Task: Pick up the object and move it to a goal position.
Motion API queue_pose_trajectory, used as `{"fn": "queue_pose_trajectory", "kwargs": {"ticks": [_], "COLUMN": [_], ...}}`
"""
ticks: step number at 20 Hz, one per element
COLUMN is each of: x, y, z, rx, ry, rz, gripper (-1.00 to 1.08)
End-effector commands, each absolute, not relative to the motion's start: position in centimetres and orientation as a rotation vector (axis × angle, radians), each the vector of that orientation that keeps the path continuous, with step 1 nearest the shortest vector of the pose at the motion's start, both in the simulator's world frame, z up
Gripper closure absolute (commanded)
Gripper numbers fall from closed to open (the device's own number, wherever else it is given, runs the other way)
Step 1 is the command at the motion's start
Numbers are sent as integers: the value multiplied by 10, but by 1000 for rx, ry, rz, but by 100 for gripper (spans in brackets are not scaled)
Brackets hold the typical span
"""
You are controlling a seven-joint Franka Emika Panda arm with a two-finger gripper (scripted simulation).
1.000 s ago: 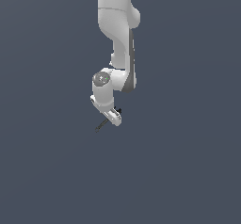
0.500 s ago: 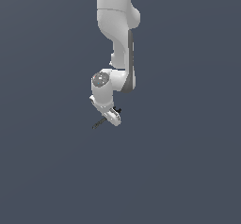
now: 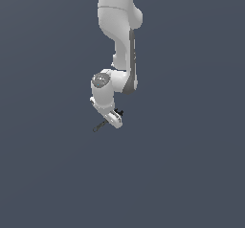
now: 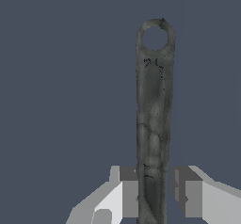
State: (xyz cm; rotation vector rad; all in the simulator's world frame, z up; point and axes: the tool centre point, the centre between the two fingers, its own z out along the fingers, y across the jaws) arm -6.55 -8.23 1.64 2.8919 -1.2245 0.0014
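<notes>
The object [image 4: 153,115] is a thin dark grey wrench-like tool with a ring at its far end. In the wrist view its handle runs out from between my two white fingers. My gripper [image 4: 154,195] is shut on the handle's near end, with one pad [image 4: 129,192] against it and the other pad [image 4: 181,192] close on the opposite side. In the exterior view the object [image 3: 99,125] sticks out of the gripper [image 3: 109,122] toward the exterior view's left, below the bent white arm.
The white arm [image 3: 117,35] comes down from the top of the exterior view. Behind it there is only a plain dark grey-blue background. No goal marker shows.
The hand and the tool in it have drifted very slightly to the exterior view's left. The grip looks the same.
</notes>
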Motion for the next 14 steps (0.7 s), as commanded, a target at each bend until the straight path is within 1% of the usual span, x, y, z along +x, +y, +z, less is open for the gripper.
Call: {"fn": "queue_pose_trajectory", "kwargs": {"ticks": [1, 7, 14], "x": [-61, -45, -15], "y": [-86, -99, -123], "z": [24, 53, 103], "rx": [2892, 2892, 2891], "ry": [-1225, -1225, -1223], "rz": [3, 3, 3], "gripper": [108, 108, 108]}}
